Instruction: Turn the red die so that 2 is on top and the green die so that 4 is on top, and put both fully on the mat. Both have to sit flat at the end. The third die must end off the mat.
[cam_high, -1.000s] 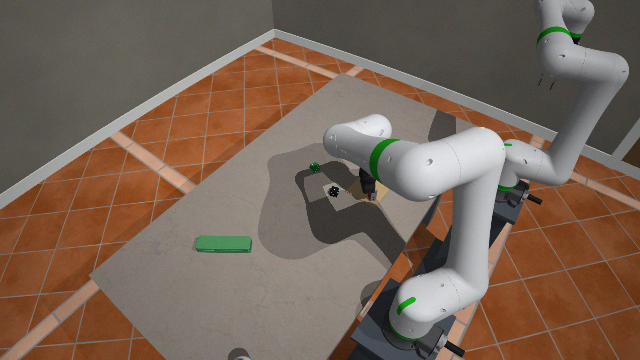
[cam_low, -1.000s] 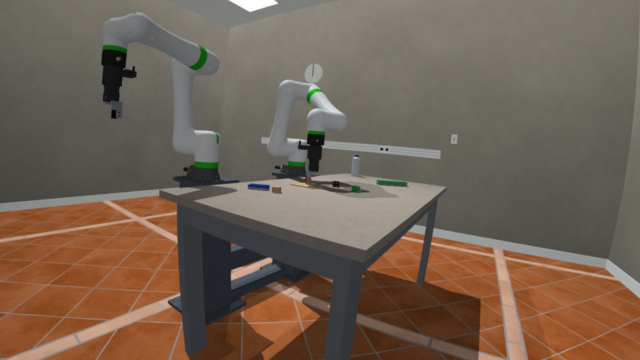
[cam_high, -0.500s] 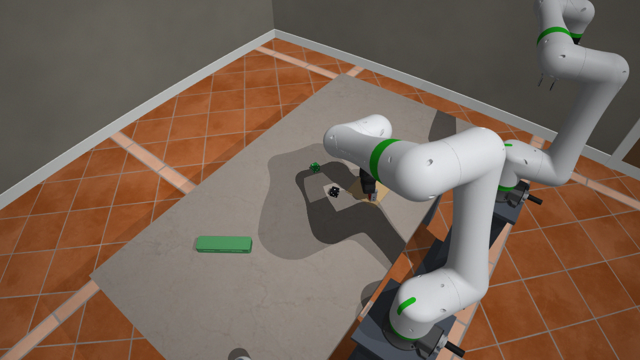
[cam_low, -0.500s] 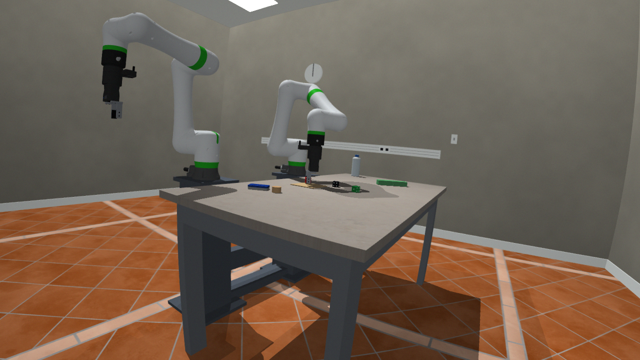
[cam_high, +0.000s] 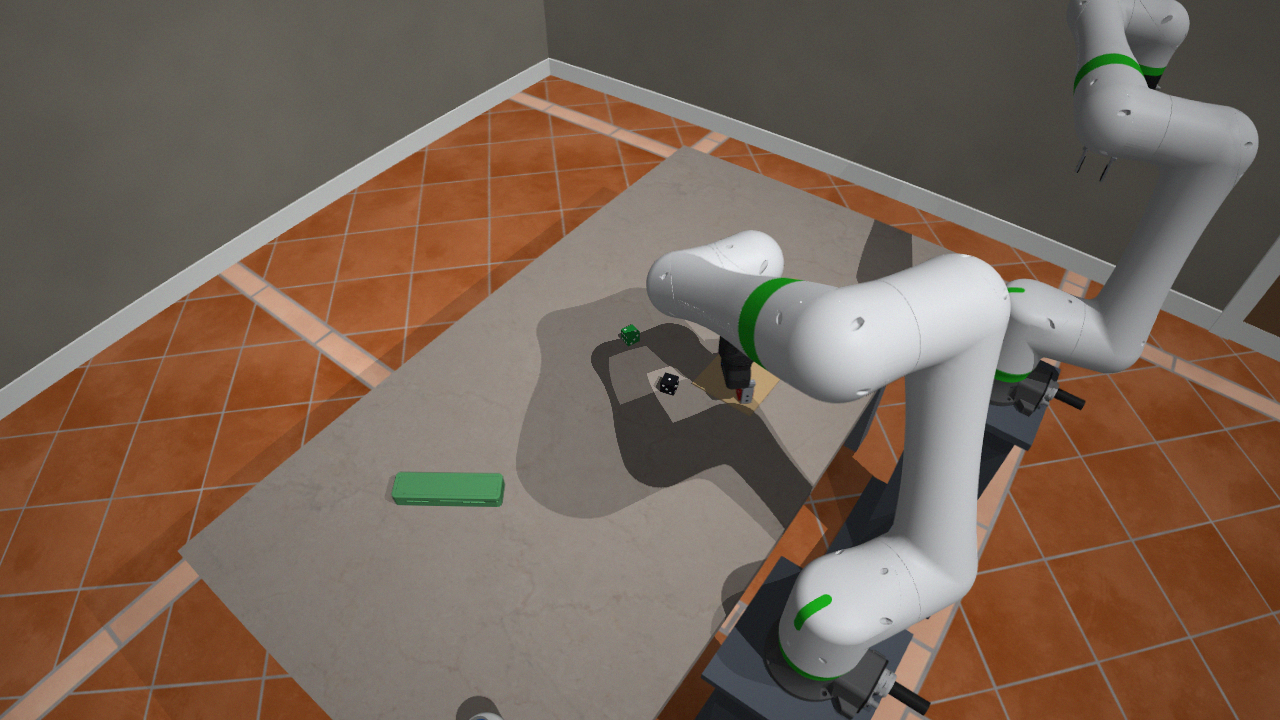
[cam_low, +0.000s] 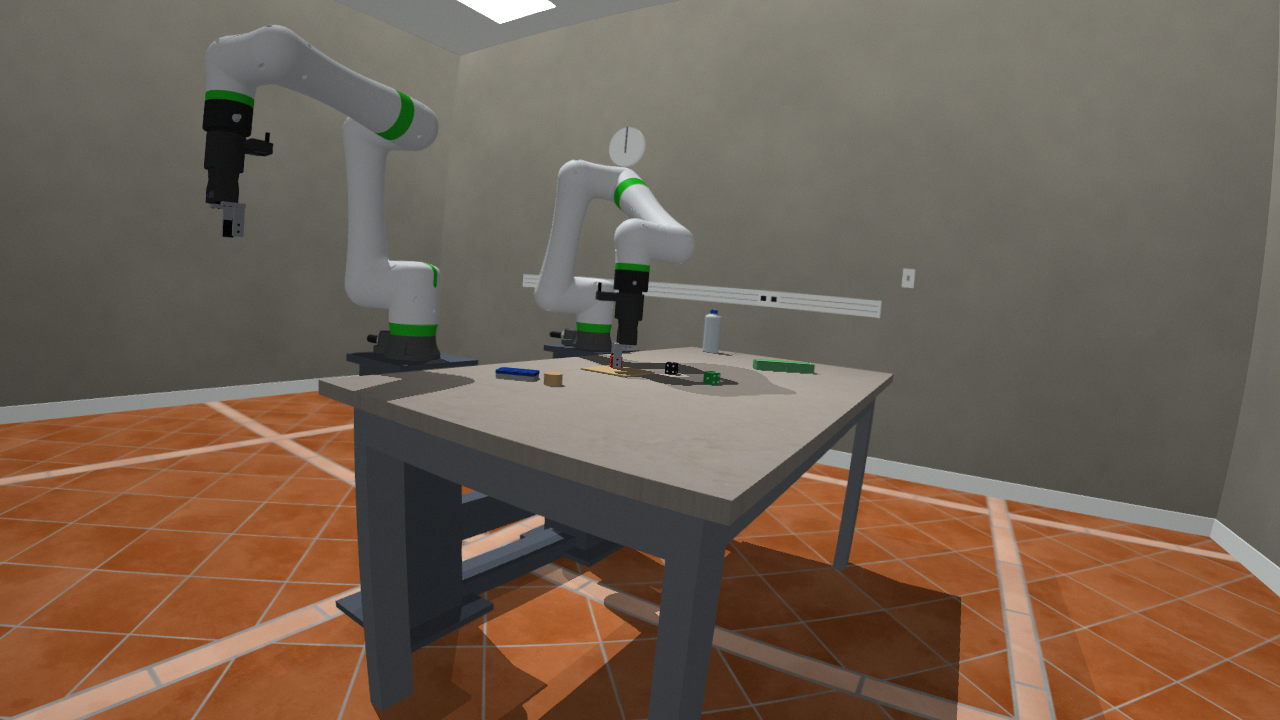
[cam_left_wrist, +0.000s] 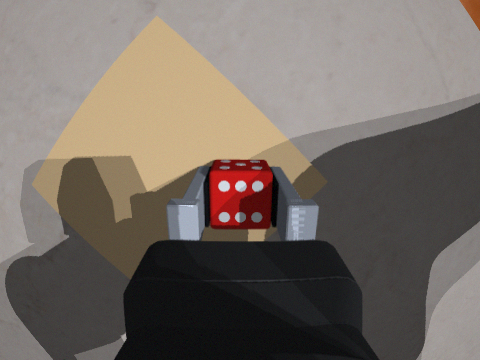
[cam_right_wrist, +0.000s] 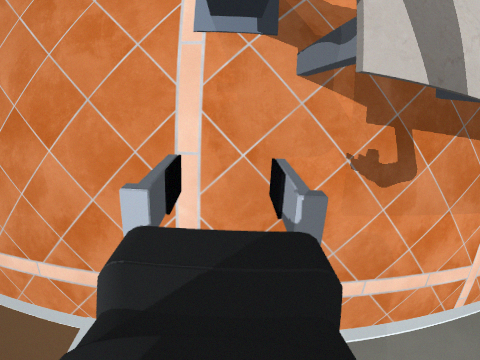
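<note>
The red die (cam_high: 739, 394) (cam_low: 611, 360) (cam_left_wrist: 241, 195) is pinched in my left claw (cam_high: 742, 394) (cam_low: 615, 360) (cam_left_wrist: 239, 184), one dark pad against each of two opposite sides. Six pips look up at my wrist camera, and a foreshortened side shows five, so 2 is not on top. I have it low at the tan mat (cam_high: 765, 383) (cam_low: 597, 369) (cam_left_wrist: 165, 110), within its outline as my wrist camera sees it; whether its underside touches the mat I cannot tell. My left arm reaches down over the mat and throws a broad shadow across part of it and the tabletop (cam_high: 581, 582) (cam_low: 572, 420) (cam_left_wrist: 380, 60) (cam_right_wrist: 395, 40).

The green die (cam_high: 629, 334) (cam_low: 711, 377) sits on the tabletop, off the mat and well apart from it. Its pips are too small for me to name the top number. The black die (cam_high: 668, 383) (cam_low: 671, 368) is off the mat too, near one corner and between the mat and the green die.

My right claw (cam_high: 1091, 171) (cam_low: 232, 234) (cam_right_wrist: 225, 175) is spread wide with nothing between its pads, raised beyond the tabletop's edge and over the tiled floor.

Elsewhere on the tabletop I see a long green block (cam_high: 447, 488) (cam_low: 783, 366), a blue-topped block (cam_low: 517, 371) beside a small tan piece (cam_low: 553, 379), and an upright bottle (cam_low: 711, 333) with a blue cap.

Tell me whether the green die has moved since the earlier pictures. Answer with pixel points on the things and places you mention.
No, the green die (cam_high: 630, 334) (cam_low: 711, 377) sits at the same spot on the tabletop (cam_high: 554, 582) (cam_low: 581, 420) (cam_left_wrist: 350, 60) (cam_right_wrist: 395, 45), shifted neither way.
</note>
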